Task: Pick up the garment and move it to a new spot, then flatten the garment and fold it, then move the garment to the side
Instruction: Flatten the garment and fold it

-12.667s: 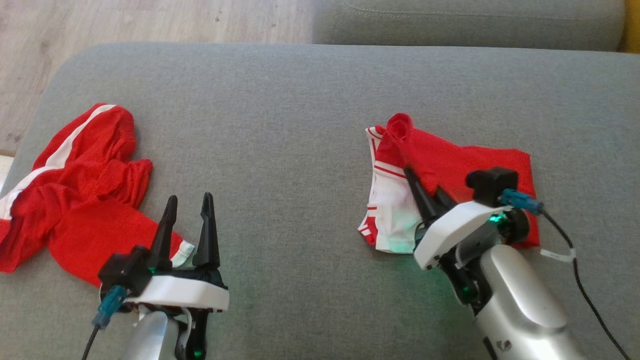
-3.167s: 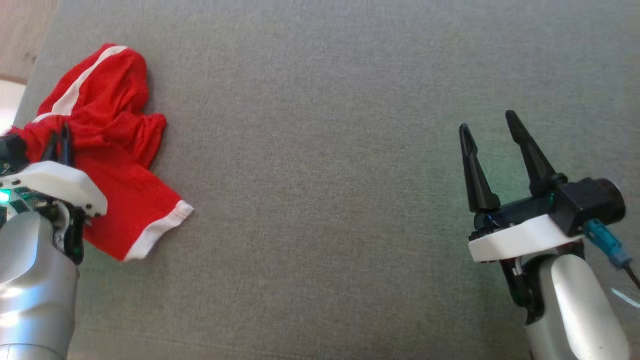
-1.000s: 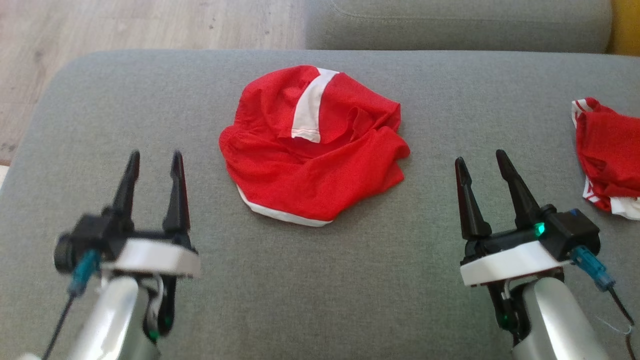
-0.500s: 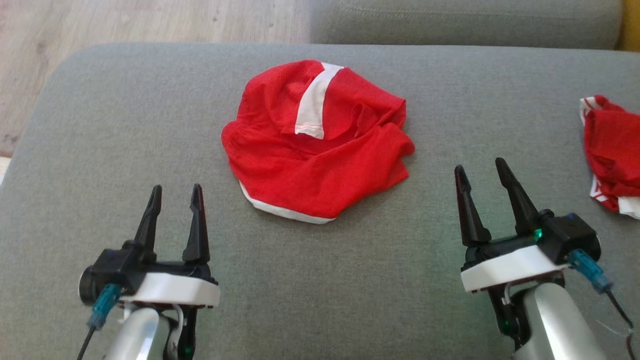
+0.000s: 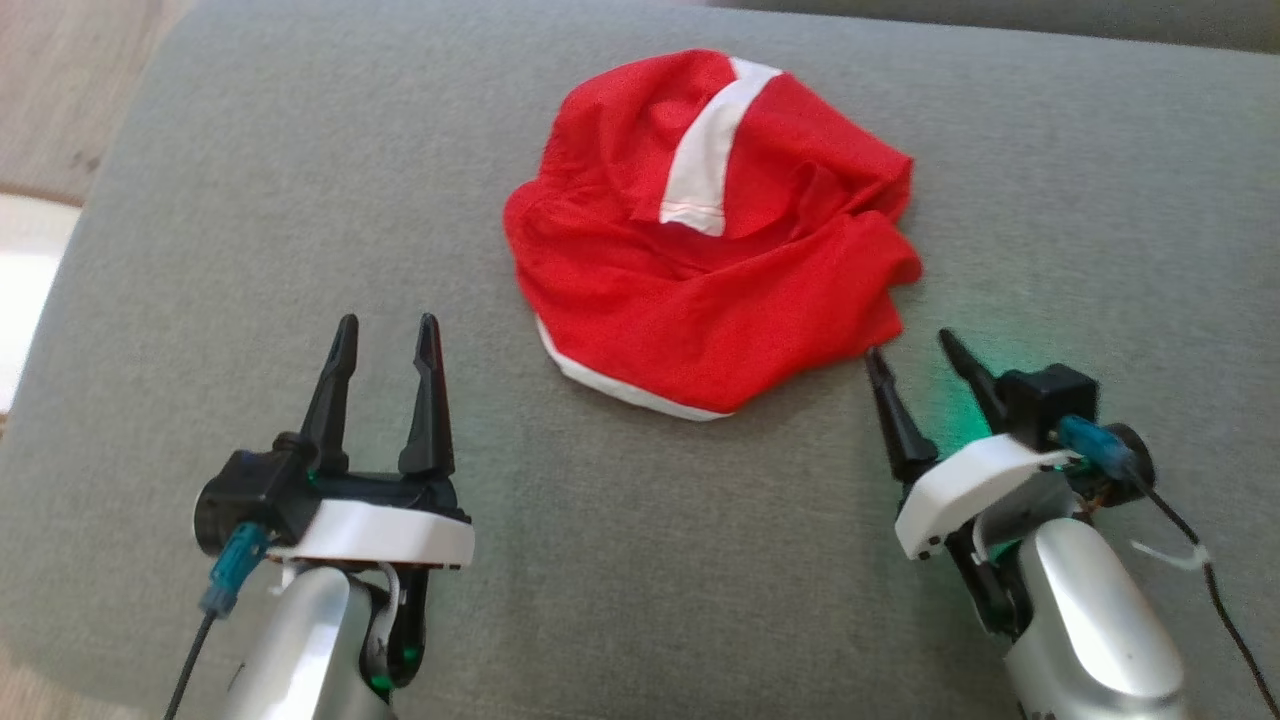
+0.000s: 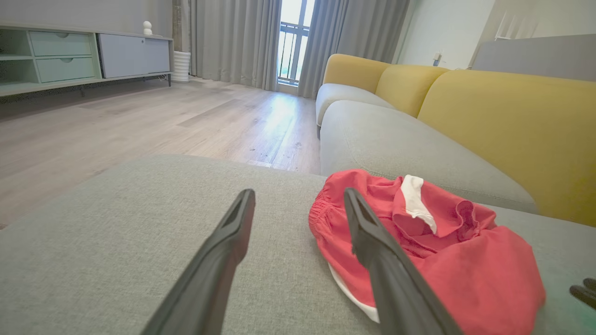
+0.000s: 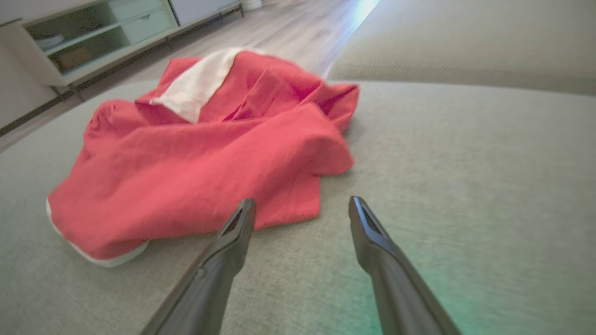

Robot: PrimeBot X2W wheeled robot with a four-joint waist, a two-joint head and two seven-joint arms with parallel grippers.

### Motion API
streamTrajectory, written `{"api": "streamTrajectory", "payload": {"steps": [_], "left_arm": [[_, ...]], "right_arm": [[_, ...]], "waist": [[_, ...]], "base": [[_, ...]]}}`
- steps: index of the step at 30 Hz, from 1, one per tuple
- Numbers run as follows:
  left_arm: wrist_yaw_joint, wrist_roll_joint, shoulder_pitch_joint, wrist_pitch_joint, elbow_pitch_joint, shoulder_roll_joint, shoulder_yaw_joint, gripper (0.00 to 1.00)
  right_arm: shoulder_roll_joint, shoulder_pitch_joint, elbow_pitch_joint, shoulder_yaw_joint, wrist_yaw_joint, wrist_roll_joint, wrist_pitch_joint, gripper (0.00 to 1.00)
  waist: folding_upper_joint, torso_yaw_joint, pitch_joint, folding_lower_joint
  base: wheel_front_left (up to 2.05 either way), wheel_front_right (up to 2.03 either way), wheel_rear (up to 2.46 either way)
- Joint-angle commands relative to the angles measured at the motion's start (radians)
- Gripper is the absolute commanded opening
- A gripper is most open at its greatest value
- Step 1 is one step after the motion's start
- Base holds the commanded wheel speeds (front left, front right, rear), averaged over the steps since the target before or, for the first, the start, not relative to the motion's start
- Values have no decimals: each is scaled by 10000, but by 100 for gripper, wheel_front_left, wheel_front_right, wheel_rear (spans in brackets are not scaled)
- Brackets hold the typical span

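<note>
The garment (image 5: 700, 270) was bright red with one broad white stripe and a thin white hem, the cushion (image 5: 300, 200) was plain grey, the sofa backrest (image 6: 503, 121) mustard yellow, and the left gripper (image 5: 385, 325) and right gripper (image 5: 910, 345) black-fingered on white shells.

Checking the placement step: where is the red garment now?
In the head view, the red garment lies crumpled at upper centre of the grey cushion, just ahead of the right hand.
</note>
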Motion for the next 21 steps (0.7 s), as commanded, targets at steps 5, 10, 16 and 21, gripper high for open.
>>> {"api": "streamTrajectory", "payload": {"steps": [5, 10, 16, 21], "left_arm": [[-171, 192, -374, -94, -139, -27, 527, 100], [-291, 312, -405, -94, -62, -169, 638, 100], [-385, 437, -406, -94, 52, -306, 775, 100], [-447, 560, -312, -95, 194, -323, 922, 100]], "right_arm": [[3, -838, 673, 334, 67, 85, 337, 100], [21, -1374, 1568, 357, 67, 99, 437, 100], [32, -1710, 2062, 642, 67, 152, 5, 0], [28, -1677, 1944, 647, 67, 229, -660, 0]], "waist": [[0, 347, 186, -2], [0, 491, 224, -2], [0, 489, 191, -2], [0, 191, -58, -2]], "base": [[0, 0, 0], [0, 0, 0], [0, 0, 0], [0, 0, 0]]}}
